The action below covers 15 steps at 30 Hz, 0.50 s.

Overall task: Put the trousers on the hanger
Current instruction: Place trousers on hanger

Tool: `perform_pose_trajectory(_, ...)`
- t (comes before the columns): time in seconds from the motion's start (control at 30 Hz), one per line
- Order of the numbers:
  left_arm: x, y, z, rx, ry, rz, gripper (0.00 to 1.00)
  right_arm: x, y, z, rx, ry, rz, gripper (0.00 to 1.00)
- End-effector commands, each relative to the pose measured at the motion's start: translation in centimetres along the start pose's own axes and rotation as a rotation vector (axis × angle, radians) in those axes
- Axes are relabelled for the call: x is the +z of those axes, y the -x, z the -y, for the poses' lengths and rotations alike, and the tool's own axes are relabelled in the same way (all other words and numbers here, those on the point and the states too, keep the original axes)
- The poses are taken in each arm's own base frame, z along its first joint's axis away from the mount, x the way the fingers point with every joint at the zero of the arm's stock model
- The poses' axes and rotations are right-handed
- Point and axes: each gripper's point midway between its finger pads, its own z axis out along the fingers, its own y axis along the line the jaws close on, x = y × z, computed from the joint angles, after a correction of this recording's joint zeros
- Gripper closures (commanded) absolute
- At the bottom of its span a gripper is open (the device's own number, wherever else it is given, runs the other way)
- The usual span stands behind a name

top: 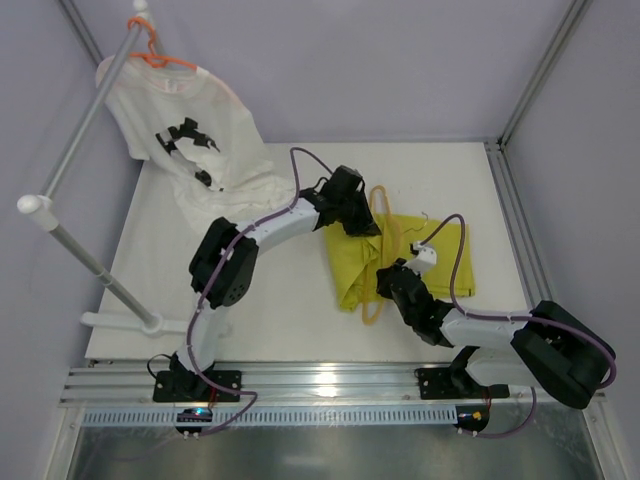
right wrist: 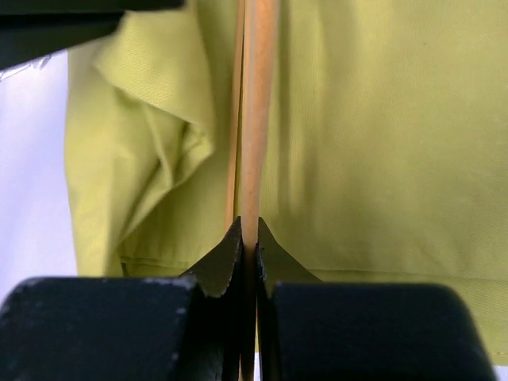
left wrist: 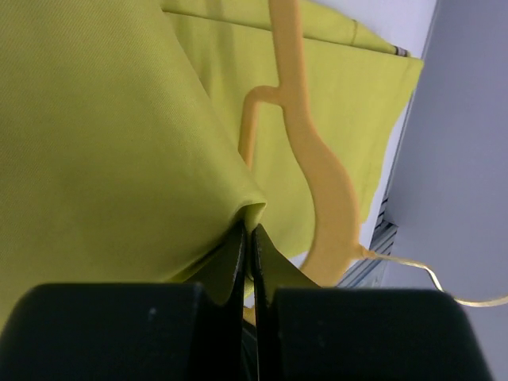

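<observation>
The yellow-green trousers lie folded on the white table, right of the middle. The thin yellow hanger lies across their left part, its ends sticking out at the far and near sides. My left gripper is at the trousers' far left corner, shut on a pinched fold of the cloth. In the left wrist view the hanger and its metal hook lie just right of the jaws. My right gripper is shut on the hanger's bar, with trousers beneath it.
A white T-shirt with black print hangs on an orange hanger from the clothes rail at the back left. The rail's stand reaches onto the table's left edge. Metal frame posts border the right side.
</observation>
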Motion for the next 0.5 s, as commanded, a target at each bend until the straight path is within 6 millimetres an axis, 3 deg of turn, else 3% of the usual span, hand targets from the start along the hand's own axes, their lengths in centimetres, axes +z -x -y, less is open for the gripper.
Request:
perform_pose_trajectory(0.0, 1.0, -0.2, 1.9, -0.021, -0.016, -0.006, 1.00, -0.4, -2.7, 1.7, -0.081, -0.020, -0.093, 0.96)
perform_pose_trajectory(0.1, 1.1, -1.0, 3.3, -0.010, -0.061, -0.022, 0.98, -0.4, -2.8, 1.6, -0.087, -0.018, -0.096, 0.96)
perform_pose_trajectory(0.2, -0.6, 0.6, 3.1, -0.003, -0.046, 0.008, 0.73, -0.4, -2.6, 1.4, -0.083, -0.017, -0.096, 0.96)
perform_pose_trajectory(0.23, -1.2, 1.1, 2.4, -0.013, -0.027, 0.013, 0.60, -0.4, -2.7, 1.4, -0.082, -0.014, -0.099, 0.96)
perform_pose_trajectory(0.37, -5.5, 4.9, -0.2, -0.040, 0.036, 0.078, 0.53, -0.3, -2.9, 1.5, -0.082, -0.018, -0.107, 0.96)
perform_pose_trajectory(0.47, -6.9, 5.1, -2.5, 0.012, 0.137, 0.094, 0.55, -0.3, -3.0, 1.6, -0.086, -0.023, -0.111, 0.96)
